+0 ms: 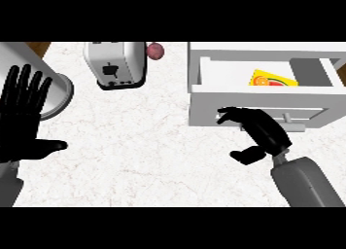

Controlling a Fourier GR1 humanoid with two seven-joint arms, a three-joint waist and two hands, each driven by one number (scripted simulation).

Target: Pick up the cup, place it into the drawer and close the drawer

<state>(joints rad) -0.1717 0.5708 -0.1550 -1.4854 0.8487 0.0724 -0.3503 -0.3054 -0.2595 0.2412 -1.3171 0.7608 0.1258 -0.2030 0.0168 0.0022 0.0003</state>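
A white drawer stands pulled out at the upper right. Inside it lies a yellow cup with an orange fruit print, against the drawer's back right part. My right hand is in front of the drawer's front panel, fingers loosely bent with their tips touching or just off the panel, thumb spread low. Nothing is in it. The drawer's handle shows just right of that hand. My left hand rests open at the left edge, fingers up.
A silver toaster stands at the back centre-left, with a small reddish-purple vegetable beside it. A grey round vessel sits at the far left, partly behind my left hand. White marbled counter lies between the hands.
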